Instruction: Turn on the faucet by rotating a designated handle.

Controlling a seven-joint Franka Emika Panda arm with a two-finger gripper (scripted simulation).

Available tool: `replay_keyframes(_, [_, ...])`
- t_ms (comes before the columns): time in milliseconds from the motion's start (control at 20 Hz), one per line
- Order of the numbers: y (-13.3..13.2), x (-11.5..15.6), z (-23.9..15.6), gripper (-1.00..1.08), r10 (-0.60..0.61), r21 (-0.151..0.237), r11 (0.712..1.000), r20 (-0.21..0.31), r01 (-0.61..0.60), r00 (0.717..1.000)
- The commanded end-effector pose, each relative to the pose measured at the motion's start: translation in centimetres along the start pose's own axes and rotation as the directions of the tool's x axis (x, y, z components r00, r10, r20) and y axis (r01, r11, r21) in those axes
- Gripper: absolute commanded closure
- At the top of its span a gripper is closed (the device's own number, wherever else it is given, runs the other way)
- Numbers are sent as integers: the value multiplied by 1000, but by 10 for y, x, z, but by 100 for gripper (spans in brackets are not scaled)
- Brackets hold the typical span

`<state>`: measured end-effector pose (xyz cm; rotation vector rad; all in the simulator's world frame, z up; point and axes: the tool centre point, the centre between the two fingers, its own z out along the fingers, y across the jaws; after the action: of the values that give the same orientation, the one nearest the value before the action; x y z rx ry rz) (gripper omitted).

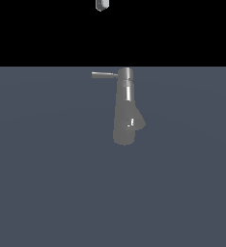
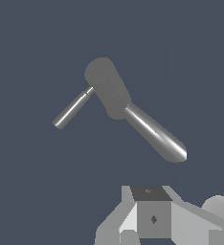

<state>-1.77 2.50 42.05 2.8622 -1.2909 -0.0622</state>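
Observation:
The faucet (image 1: 124,120) stands upright in the middle of the exterior view, with a dull wide body, a stubby spout bulge low on the exterior view's right, and a shiny neck and cap. The handle (image 1: 104,75), a thin grey rod, sticks out from the cap toward the exterior view's left. Only a small grey tip of my gripper (image 1: 101,5) shows at that view's top edge, high above the faucet and touching nothing. In the wrist view the faucet (image 2: 106,88) and its handle (image 2: 73,107) lie well ahead of the gripper (image 2: 150,215). Its fingers are not clearly shown.
A flat blue-grey floor (image 1: 47,183) spreads around the faucet, under a black background. No other objects show in either view.

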Motion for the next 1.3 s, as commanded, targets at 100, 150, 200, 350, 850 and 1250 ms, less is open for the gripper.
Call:
replay_keyframes(100, [-25,16,20,108,111,-3,994,2,-111,994])
replay_keyframes(150, [-30,19,25,108,136,-4,991,3,-136,991])
replay_keyframes(200, [-35,23,30,108,160,-4,987,3,-160,987])
replay_keyframes(350, [-51,32,46,108,232,-7,973,3,-231,973])
replay_keyframes(850, [-99,61,106,108,460,-17,888,1,-459,888])
replay_keyframes(1250, [-126,76,152,108,593,-22,805,-5,-593,805])
